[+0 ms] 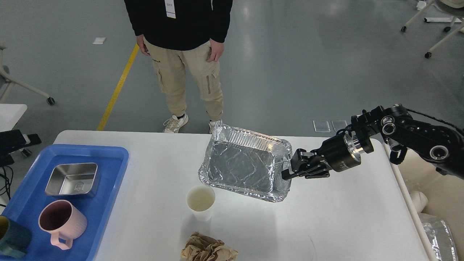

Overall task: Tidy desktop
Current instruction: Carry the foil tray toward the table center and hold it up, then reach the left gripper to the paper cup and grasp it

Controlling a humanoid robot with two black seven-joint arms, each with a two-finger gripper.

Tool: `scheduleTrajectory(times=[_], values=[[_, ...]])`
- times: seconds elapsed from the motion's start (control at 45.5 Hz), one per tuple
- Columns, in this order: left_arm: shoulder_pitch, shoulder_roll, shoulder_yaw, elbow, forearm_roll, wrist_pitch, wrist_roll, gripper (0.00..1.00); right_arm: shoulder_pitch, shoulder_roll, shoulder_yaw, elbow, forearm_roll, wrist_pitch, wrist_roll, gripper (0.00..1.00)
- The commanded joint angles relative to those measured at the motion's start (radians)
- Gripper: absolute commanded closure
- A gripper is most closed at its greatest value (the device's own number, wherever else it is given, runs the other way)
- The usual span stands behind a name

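The white desktop (pixel 344 217) fills the lower part of the head view. My right gripper (pixel 288 170) is shut on the right rim of a crinkled foil tray (pixel 241 165), which hangs tilted a little above the desktop's middle and looks empty. In front of the tray stands a white paper cup (pixel 200 202). A crumpled brown paper ball (pixel 208 248) lies at the near edge. Only a dark piece of my left arm (pixel 16 139) shows at the left edge, and its fingers cannot be told apart.
A blue tray (pixel 108 150) at the left holds a steel box (pixel 72 178), a pink mug (pixel 59 223) and a teal cup (pixel 12 241). A person (pixel 188 54) stands behind the far edge. A beige bin (pixel 435 195) with foil (pixel 440 235) sits off the right side.
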Motion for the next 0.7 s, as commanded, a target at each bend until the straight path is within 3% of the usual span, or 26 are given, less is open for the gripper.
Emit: scheduleTrajectory(times=[0.0,0.066,0.088,0.154,0.242,0.351,0.527,0.681], values=[[0.005,-0.027,0.027,0.013,-0.003,0.010,-0.028,0.03,-0.002,0.003,0.000,-0.002,0.000,-0.001,0.000,1.00],[0.002,-0.047,0.049,0.026,-0.003,0.016,-0.005,0.03,0.000,0.005,0.000,0.000,0.000,-0.001,0.000,1.00],[0.002,-0.056,0.049,0.037,-0.003,0.019,0.032,0.03,0.000,0.006,0.000,-0.002,0.000,-0.001,0.000,1.00],[0.002,-0.077,0.046,0.051,0.007,0.019,0.081,0.03,0.001,0.005,0.001,0.001,0.000,-0.001,0.000,1.00],[-0.014,-0.152,0.046,0.082,0.062,0.010,0.084,0.03,0.006,0.006,0.003,0.001,0.000,-0.001,0.000,1.00],[-0.076,-0.227,0.047,0.105,0.353,-0.018,0.070,0.03,0.011,0.006,0.015,0.003,0.000,-0.001,-0.001,1.00],[-0.203,-0.369,0.049,0.119,0.765,-0.157,-0.040,0.03,0.017,0.009,0.021,0.005,0.000,-0.003,-0.001,1.00],[-0.344,-0.537,0.052,0.129,0.978,-0.340,-0.046,0.03,0.020,0.008,0.021,0.005,0.000,-0.003,-0.001,1.00]])
